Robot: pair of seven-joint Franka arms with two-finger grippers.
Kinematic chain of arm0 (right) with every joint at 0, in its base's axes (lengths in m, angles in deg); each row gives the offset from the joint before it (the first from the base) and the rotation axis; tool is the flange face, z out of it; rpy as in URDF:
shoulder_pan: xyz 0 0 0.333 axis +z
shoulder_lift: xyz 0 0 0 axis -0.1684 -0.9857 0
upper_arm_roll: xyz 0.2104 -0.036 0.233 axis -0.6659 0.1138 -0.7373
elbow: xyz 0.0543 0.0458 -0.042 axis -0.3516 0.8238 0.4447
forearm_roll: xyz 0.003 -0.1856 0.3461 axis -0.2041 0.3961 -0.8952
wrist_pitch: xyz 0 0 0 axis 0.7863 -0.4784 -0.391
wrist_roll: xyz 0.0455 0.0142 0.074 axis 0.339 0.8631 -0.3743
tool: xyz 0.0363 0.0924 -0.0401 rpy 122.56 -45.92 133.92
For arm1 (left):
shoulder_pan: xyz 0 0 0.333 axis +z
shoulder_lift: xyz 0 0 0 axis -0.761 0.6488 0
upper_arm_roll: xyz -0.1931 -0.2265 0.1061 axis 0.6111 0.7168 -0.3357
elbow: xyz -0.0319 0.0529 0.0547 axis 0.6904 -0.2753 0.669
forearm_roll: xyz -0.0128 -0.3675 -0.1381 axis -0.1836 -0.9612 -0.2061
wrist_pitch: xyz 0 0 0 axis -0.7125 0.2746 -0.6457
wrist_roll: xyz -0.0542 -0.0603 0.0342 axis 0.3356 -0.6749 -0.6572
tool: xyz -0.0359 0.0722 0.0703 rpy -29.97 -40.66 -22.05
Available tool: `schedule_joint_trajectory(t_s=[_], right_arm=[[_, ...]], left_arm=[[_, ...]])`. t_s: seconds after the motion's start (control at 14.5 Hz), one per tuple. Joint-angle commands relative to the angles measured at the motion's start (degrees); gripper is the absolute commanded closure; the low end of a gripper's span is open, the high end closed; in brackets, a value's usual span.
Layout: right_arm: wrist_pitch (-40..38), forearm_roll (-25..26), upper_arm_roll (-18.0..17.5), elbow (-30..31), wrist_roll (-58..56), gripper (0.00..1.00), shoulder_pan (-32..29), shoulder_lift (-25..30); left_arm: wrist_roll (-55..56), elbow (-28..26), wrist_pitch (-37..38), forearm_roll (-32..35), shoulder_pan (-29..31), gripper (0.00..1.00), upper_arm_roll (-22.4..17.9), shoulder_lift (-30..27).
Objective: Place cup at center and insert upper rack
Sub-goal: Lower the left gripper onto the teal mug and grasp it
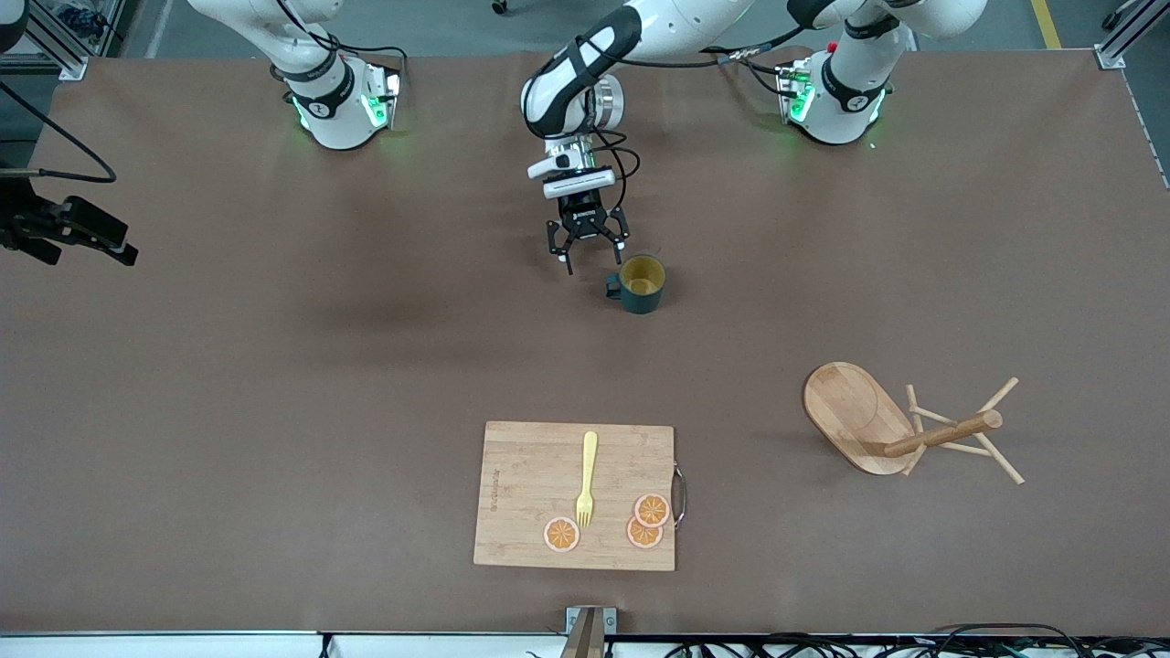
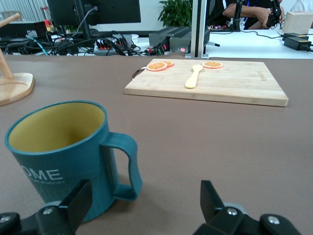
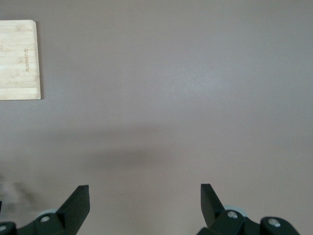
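Progress looks to be only at the start, judging from how things lie. The teal mug (image 1: 642,284) stands upright near the table's middle, handle toward the left gripper (image 1: 586,255), which hangs just beside it with fingers spread wide and holding nothing. The wooden mug tree (image 1: 891,427) stands upright toward the left arm's end of the table, nearer the front camera than the mug, untouched. The right gripper (image 3: 145,205) waits, wide open over bare table; in the front view it sits at the far left edge. The bamboo cutting board (image 1: 576,494) carries a yellow fork (image 1: 586,478) and orange slices (image 1: 644,521).
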Motion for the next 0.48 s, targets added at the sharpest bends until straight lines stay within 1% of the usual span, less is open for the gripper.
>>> schedule_joint_trajectory(t_s=[0.0,0.21,0.41], right_arm=[[-0.08,0.70,-0.11,-1.06,-0.35,0.00,0.02,0.40],[-0.16,0.79,0.07,-1.94,-0.35,0.00,-0.15,0.31],[0.01,0.79,-0.02,-1.94,-0.09,0.00,0.02,0.22]], left_arm=[[0.50,0.88,1.08,1.19,-2.53,0.02,-2.40,1.47],[0.50,2.28,1.08,2.76,-2.53,0.02,-2.49,2.70],[0.33,4.22,1.08,2.94,-2.71,0.03,-2.58,4.28]])
